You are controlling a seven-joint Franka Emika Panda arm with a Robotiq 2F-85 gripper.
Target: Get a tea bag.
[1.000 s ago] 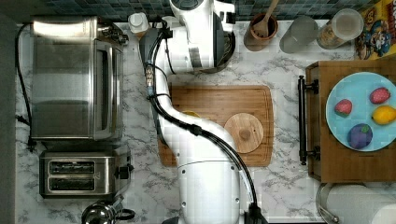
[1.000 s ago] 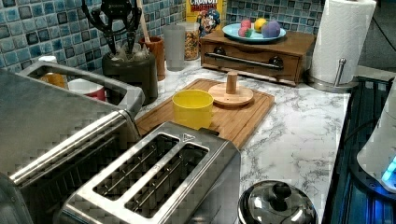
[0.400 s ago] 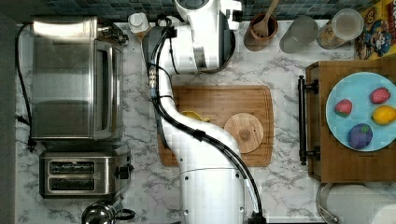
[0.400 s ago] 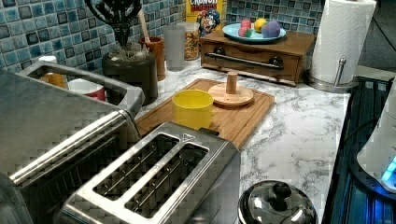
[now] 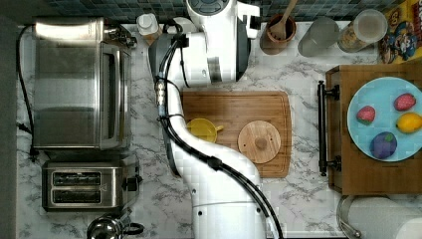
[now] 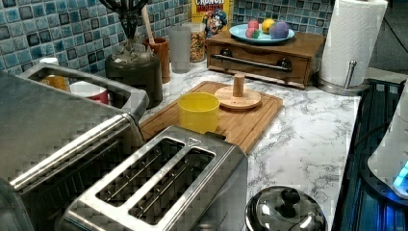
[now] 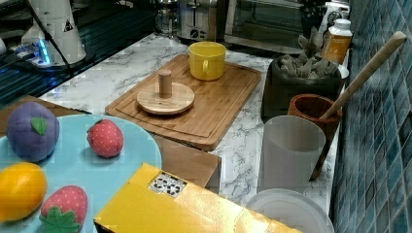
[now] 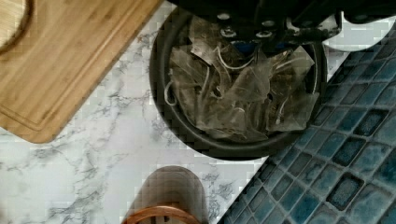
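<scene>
tea bags (image 8: 233,98) fill the black bowl (image 8: 182,126) in the wrist view, piled loosely with their strings tangled; the gripper's dark underside (image 8: 261,21) hangs over the bowl's far rim, and its fingers are closed. the right view shows the same bowl (image 7: 296,87) from the side, grey sachets (image 7: 306,65) poking above its rim, between an orange bottle (image 7: 336,39) and a brown cup (image 7: 316,109) with a wooden spoon (image 7: 364,73). in the top view the white arm (image 5: 219,40) covers the bowl. the left view shows the gripper's dark fingers (image 6: 126,12) low over the bowl (image 6: 134,77), by the tiled wall. a wooden board (image 5: 234,107) just beside the bowl carries a yellow mug (image 6: 198,111) and a round wooden lid (image 6: 237,96). a toaster oven (image 5: 79,82) and toaster (image 5: 82,185) stand at the top view's left, a blue plate (image 5: 383,119) of toy fruit at the top view's right.
</scene>
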